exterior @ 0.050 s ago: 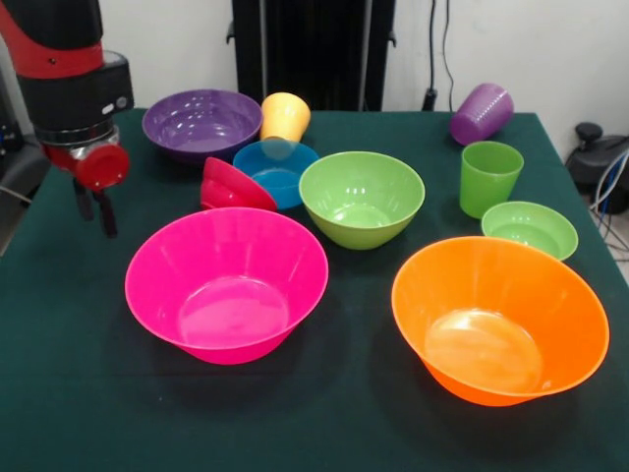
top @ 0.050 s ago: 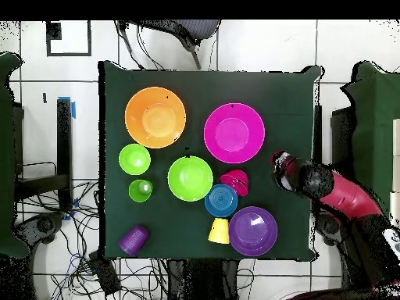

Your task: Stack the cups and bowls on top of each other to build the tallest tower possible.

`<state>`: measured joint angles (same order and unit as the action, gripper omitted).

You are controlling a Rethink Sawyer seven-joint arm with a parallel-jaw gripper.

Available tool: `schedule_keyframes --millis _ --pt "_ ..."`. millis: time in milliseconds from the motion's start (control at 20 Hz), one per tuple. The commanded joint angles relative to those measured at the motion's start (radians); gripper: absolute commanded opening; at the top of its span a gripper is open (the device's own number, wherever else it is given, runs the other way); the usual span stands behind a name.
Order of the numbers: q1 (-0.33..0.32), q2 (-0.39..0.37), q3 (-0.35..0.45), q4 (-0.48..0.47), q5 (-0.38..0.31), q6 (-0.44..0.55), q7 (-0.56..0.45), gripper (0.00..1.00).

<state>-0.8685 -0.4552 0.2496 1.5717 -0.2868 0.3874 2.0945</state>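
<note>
Nothing stacked yet; the red bowl leans against the blue bowl.
My pincer (exterior @ 0.050 s ago: 96, 211) hangs empty, fully open, left of the pink bowl (exterior @ 0.050 s ago: 226, 283); next, grasp a rim.

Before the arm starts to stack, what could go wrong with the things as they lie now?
The red bowl leans tilted against the blue bowl, so a grasp there may slip or push both. The yellow cup and the purple cup lie on their sides and may roll when touched; the purple one is near the table's far edge. The gripper hangs beside the pink bowl, which it could knock.
</note>
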Motion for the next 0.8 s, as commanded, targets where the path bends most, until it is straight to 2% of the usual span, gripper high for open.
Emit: schedule_keyframes --millis 50,100,300,450,500,800 --pt "0.044 0.051 -0.018 -0.071 0.044 -0.040 0.119 1.00" --pt "0.039 0.048 -0.012 -0.070 0.036 -0.006 0.087 1.00" --pt "-0.004 0.024 0.056 -0.062 -0.011 0.220 -0.151 1.00" --pt "-0.012 0.012 0.074 -0.076 -0.057 0.307 -0.268 1.00" --pt "-0.031 -0.027 0.097 -0.048 -0.105 0.365 -0.390 1.00" --pt "-0.075 -0.105 0.173 -0.029 -0.265 0.462 -0.682 1.00"
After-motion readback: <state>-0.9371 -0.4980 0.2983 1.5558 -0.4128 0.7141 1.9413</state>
